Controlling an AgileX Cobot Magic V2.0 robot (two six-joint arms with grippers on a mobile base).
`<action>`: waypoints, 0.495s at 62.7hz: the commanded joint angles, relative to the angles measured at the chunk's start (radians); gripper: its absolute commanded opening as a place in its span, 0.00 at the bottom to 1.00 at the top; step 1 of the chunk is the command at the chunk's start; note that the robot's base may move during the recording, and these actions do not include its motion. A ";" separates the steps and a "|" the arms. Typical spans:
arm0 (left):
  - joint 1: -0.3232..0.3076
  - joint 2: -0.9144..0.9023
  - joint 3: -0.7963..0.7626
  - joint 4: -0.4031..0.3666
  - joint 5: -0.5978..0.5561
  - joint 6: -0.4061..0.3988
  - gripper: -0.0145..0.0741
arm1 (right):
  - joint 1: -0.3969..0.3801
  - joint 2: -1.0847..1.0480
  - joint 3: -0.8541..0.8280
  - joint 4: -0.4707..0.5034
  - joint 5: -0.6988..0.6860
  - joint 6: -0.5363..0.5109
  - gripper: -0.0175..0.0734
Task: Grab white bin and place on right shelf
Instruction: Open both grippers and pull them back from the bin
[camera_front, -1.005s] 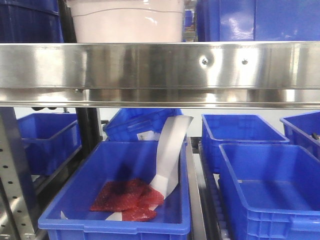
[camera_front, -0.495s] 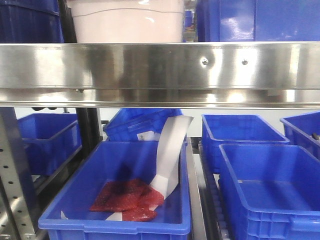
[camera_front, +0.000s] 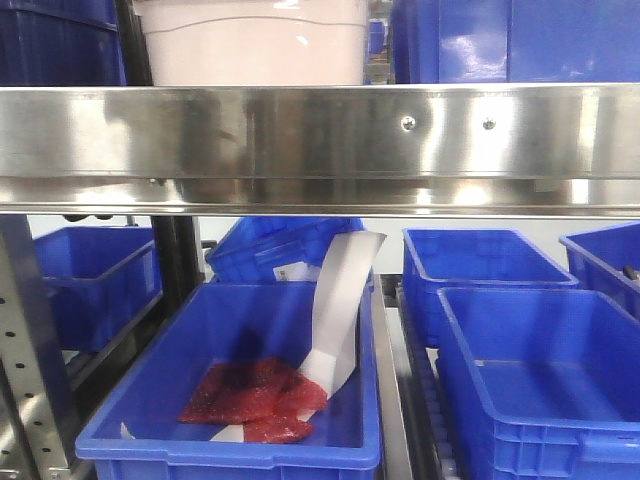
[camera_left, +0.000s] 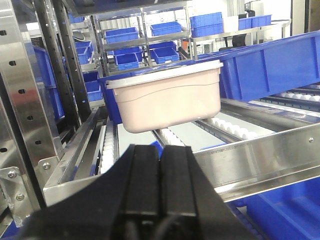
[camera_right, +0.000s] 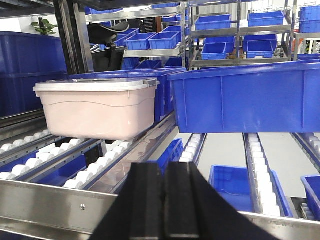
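Note:
The white bin, a pinkish-beige tub with a white lid, rests on the roller lane of the steel shelf, behind the shiny front rail. It shows to the left of centre in the front view. The left wrist view has the bin straight ahead, beyond the rail. My left gripper is shut and empty, held short of the rail. In the right wrist view the bin lies ahead and to the left. My right gripper is shut with nothing in it, near the rail.
A large blue crate stands on the rollers just right of the bin. Below the rail, a blue crate holds red bags and a white paper strip, with more blue crates beside it. Perforated uprights flank the left.

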 joint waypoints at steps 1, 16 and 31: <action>-0.005 0.010 -0.025 -0.027 -0.076 0.005 0.03 | -0.003 0.005 -0.028 0.010 -0.060 -0.007 0.27; -0.005 0.010 -0.025 -0.027 -0.074 0.005 0.03 | -0.003 0.005 -0.028 0.010 -0.060 -0.007 0.27; -0.005 0.010 0.022 0.280 -0.132 -0.330 0.03 | -0.003 0.005 -0.028 0.010 -0.060 -0.007 0.27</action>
